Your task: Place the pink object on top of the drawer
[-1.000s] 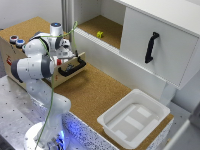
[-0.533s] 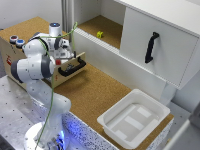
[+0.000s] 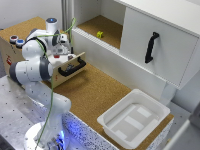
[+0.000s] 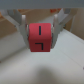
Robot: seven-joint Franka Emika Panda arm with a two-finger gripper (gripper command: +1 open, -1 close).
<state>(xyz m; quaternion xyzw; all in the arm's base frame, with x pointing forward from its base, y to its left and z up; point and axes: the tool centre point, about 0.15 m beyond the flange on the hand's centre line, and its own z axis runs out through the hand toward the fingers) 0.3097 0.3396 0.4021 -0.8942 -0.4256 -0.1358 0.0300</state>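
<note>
Pink object [image 4: 40, 38], a reddish cube with dark line markings, pinched between the hand's [image 4: 41, 31] fingers.

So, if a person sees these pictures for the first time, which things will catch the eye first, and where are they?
In the exterior view, the white arm bends over the open drawer of the small wooden box at that view's left, its gripper raised above it. In the wrist view, the fingers stand on either side of a pink-red cube with dark markings. The large white cabinet with a black handle fills the exterior view's right, with a white tray below it.
</note>
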